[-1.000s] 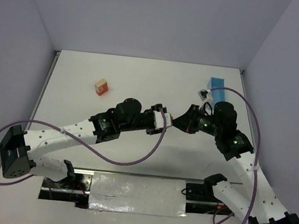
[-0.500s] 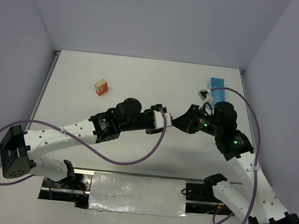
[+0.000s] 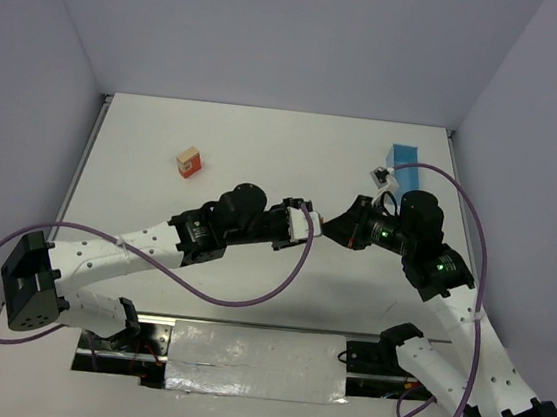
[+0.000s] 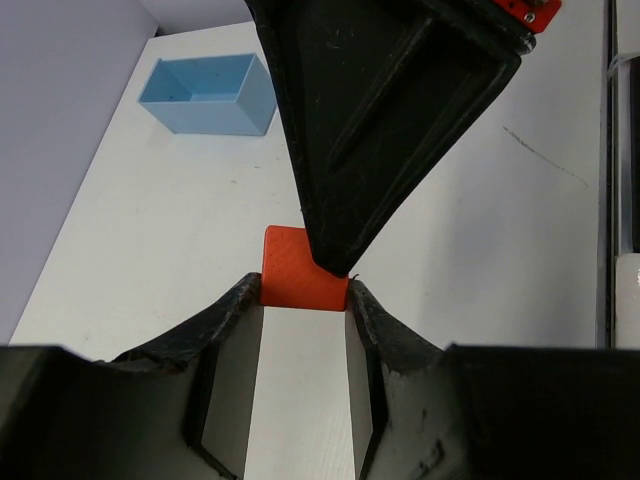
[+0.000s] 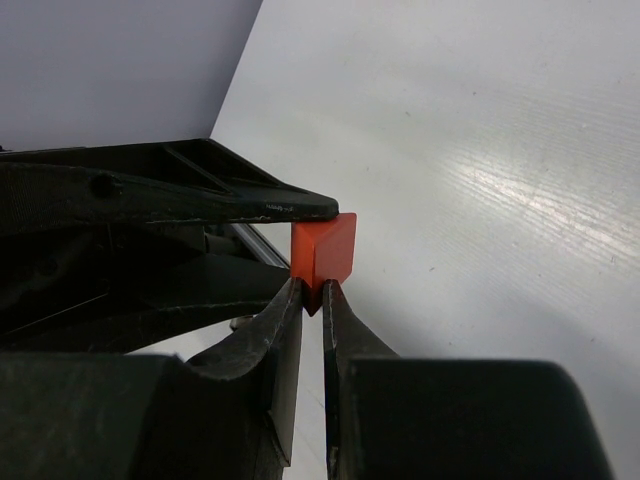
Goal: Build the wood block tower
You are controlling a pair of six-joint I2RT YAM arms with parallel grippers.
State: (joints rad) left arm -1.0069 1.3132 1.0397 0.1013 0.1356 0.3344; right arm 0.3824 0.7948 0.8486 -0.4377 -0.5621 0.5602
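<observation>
Between left pincer point(image 4: 303, 296) and right pincer point(image 5: 312, 292), red-orange block point(image 4: 286, 270) gripped by both

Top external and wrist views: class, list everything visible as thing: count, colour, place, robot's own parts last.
wood block: one, red-orange, mid-table, between both sets of fingers.
block stack: one, tan and red-orange, back left.
open box: one, light blue, back right.
table: one, white.
cable mount: one, white and black, on the right arm's wrist, beside the box.
arms: two, white and black, reaching in from near edge.
left fingers: two, black, closed on the wood block.
right fingers: two, black, closed on its lower edge.
</observation>
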